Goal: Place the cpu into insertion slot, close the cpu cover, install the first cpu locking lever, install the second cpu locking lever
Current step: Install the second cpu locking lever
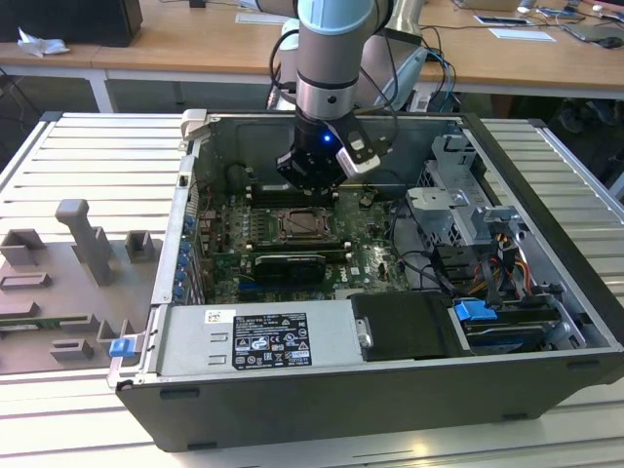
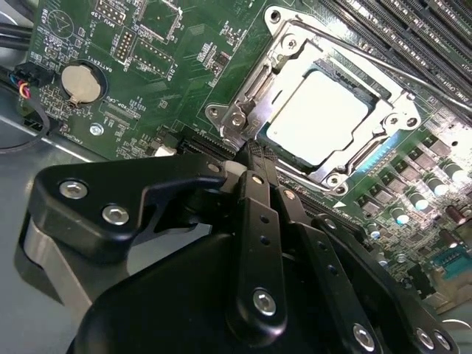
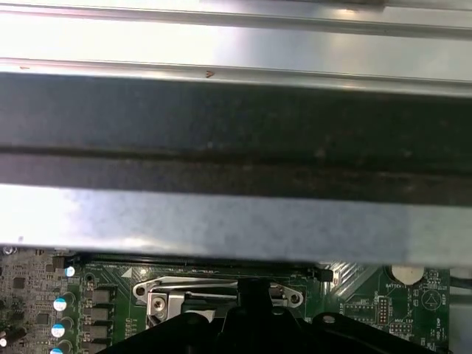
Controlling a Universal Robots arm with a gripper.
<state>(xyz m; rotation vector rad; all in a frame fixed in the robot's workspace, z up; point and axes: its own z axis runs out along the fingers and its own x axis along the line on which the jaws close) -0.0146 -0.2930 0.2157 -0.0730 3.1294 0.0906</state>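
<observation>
Closest in, in the second wrist view: the claw, clenched with fingers pressed together and nothing seen between them, tips at the near corner of the socket hardware. Just beyond the tips: the cpu, pale and flat, seated in the insertion slot and framed by the cpu cover, lying down flat over its edges. Judged from that: placing and cover-closing done, lever work in hand. Cannot tell whether either thin wire lever is latched. Calls for a careful, narrow contact on a slim lever beside the frame, without scraping the motherboard. Further out on the board: a coin battery to one side, long black memory slots past the socket. Wider, in the exterior view: the open computer case lying on the slatted bench, holding the board, a power supply along its near wall and a drive cage toward the exterior view's right. Well apart, on the exterior view's left: a grey fixture plate.
</observation>
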